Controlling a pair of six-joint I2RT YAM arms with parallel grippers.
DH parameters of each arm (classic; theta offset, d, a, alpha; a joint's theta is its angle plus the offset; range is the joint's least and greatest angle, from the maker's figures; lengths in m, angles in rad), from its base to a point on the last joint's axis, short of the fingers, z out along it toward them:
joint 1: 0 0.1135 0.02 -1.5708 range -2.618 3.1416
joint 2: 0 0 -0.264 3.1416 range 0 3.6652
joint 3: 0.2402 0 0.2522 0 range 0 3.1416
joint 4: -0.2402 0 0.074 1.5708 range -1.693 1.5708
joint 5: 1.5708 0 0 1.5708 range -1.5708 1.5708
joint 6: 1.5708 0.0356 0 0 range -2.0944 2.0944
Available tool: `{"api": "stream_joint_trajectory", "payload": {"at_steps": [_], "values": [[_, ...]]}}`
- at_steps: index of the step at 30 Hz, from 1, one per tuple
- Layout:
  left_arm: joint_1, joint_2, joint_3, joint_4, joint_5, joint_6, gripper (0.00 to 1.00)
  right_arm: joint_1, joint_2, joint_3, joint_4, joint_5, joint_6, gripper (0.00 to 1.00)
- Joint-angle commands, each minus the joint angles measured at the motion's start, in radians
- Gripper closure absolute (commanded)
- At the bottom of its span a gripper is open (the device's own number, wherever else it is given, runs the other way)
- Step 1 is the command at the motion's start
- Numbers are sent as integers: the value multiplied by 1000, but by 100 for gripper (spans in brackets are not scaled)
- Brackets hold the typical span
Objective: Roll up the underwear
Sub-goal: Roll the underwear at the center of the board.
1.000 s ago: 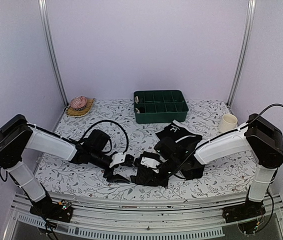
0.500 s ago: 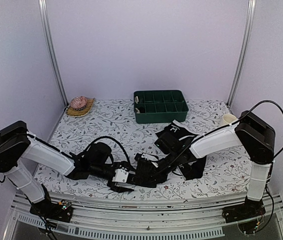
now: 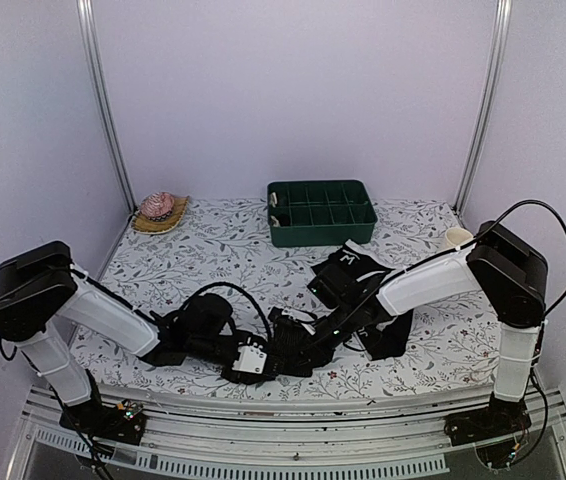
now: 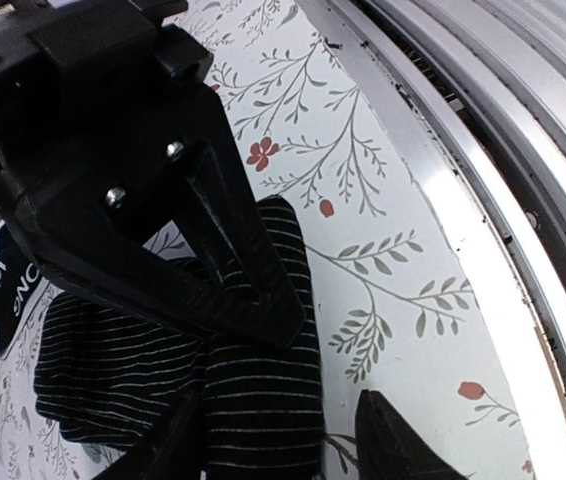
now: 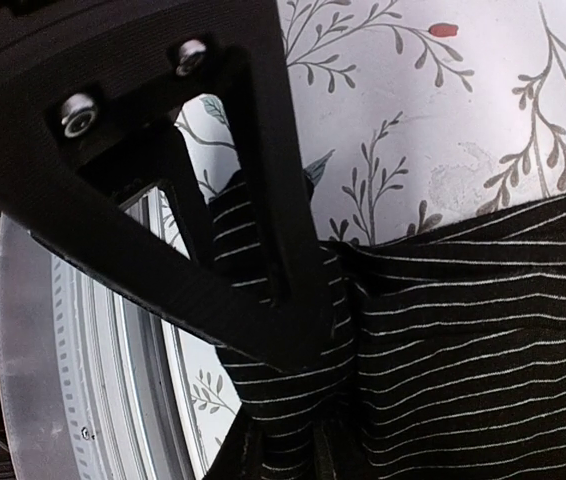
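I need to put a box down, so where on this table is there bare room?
Bare cloth lies between the woven mat and the green tray, and at the front right, in front of the cup. Front centre is crowded: the striped underwear, more black underwear, the left arm and the right arm.

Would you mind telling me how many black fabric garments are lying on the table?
2: the striped black underwear at the near edge, and a second black garment behind it to the right, partly hidden by the right arm.
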Motion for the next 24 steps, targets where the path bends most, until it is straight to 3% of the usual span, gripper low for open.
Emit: {"api": "stream_joint_trajectory", "payload": {"at_steps": [1,5,11,24], "values": [[-17,26,34,4,1,-18,50,1,41,6,-58,23,10,88],[-17,45,54,-15,8,-48,65,0,31,3,-61,40,10,88],[-16,88,116,-113,45,-102,100,0,-17,-12,-62,91,9,86],[121,212,277,-359,326,-291,100,0,-346,-199,33,367,-56,63]]}}
